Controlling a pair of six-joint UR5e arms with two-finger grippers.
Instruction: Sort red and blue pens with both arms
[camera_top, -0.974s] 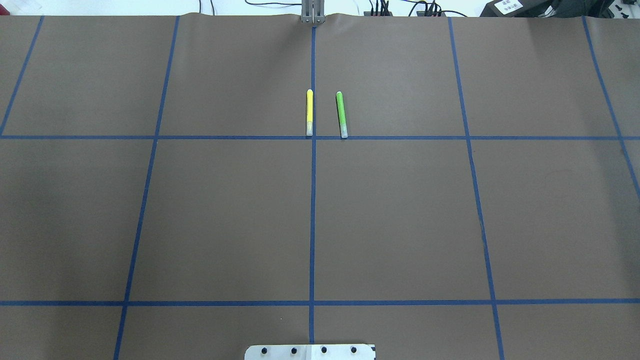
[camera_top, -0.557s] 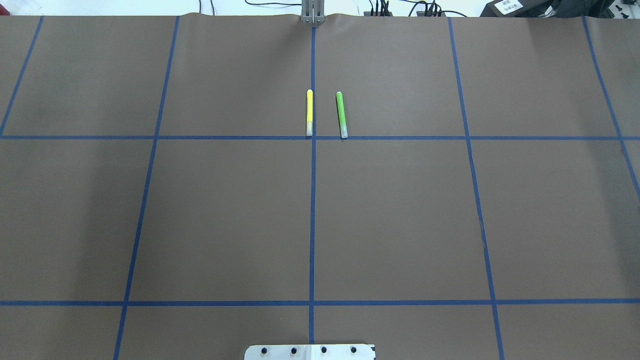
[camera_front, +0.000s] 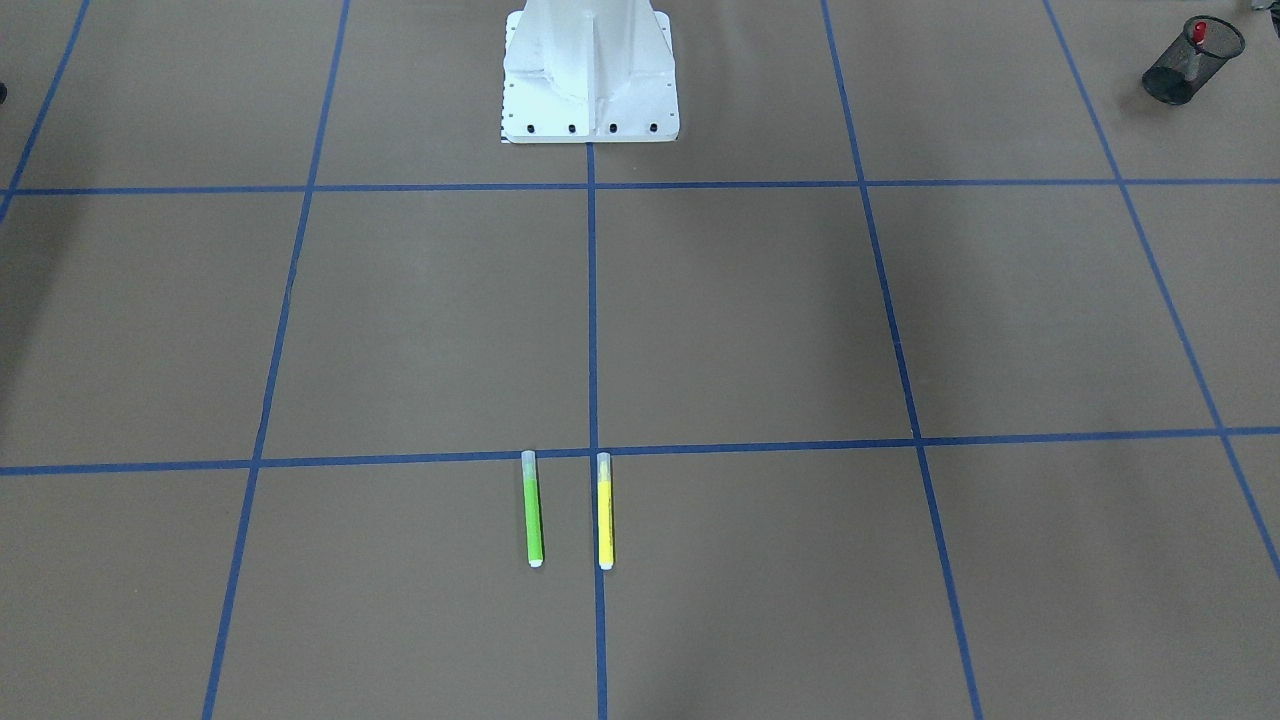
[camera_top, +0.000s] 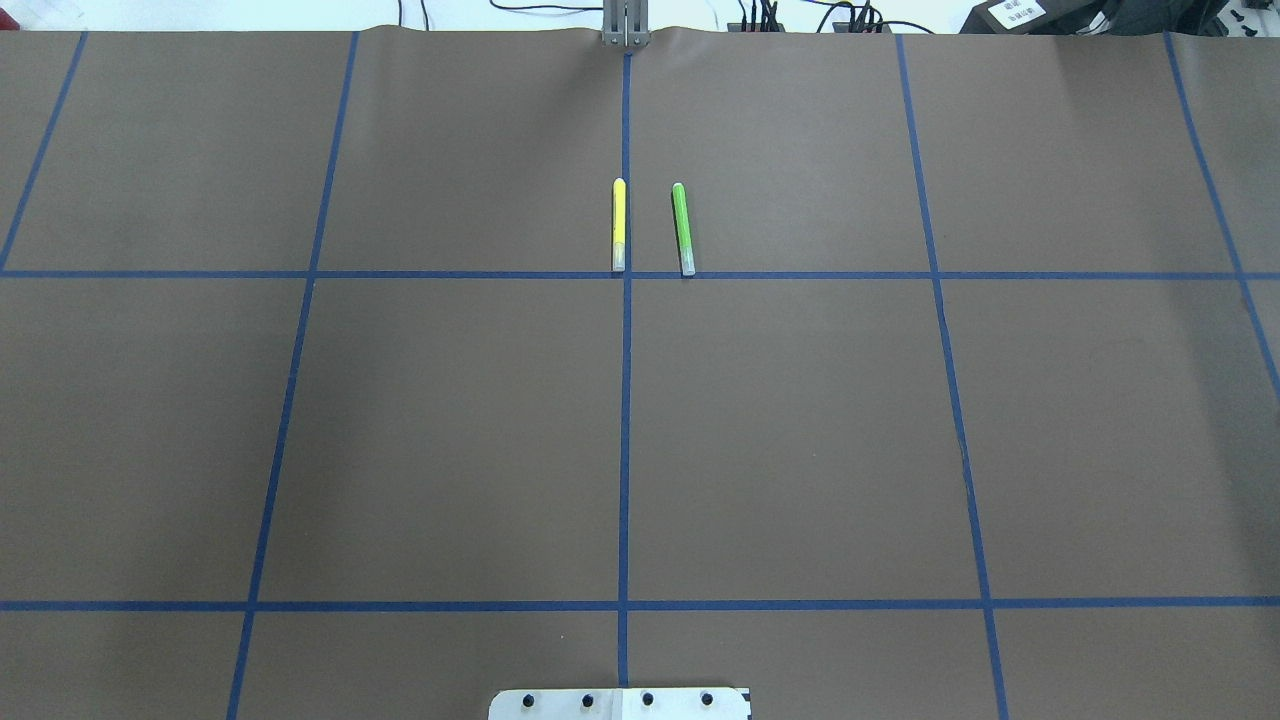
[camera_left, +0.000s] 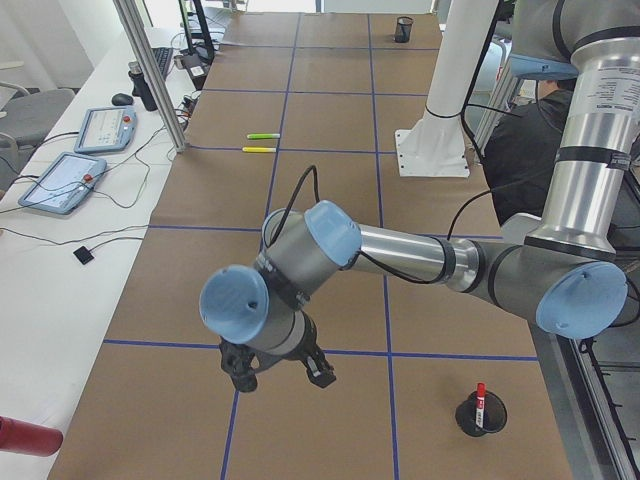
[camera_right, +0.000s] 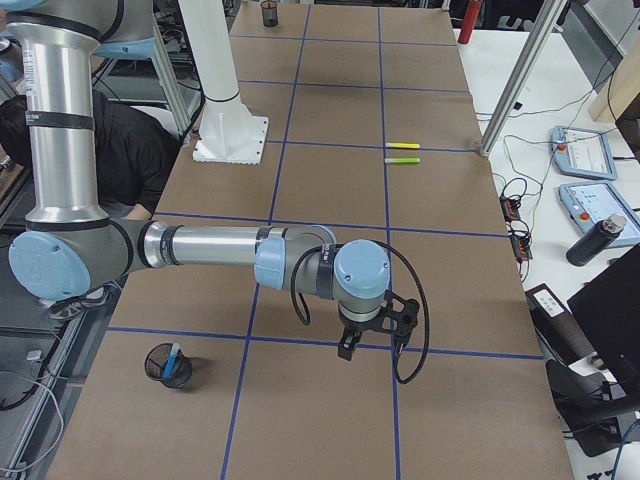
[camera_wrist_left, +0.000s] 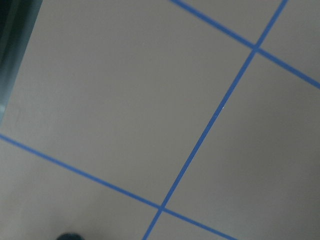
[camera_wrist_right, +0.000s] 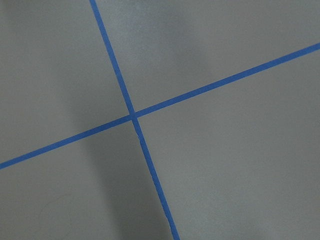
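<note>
Red pen (camera_left: 480, 398) upright in mesh cup (camera_left: 495, 420), worktop's left end, robot-side of left gripper (camera_left: 278, 372); blue pen (camera_right: 174, 355) in second mesh cup (camera_right: 153, 368), right end, robot-side of right gripper (camera_right: 372, 342); both grippers are open.

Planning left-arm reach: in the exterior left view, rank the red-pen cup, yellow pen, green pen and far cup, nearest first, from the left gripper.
From the left gripper:
1. Red-pen cup, near end, robot's side.
2. Yellow pen, mid-table.
3. Green pen, just beyond it.
4. Far cup, far end.
</note>
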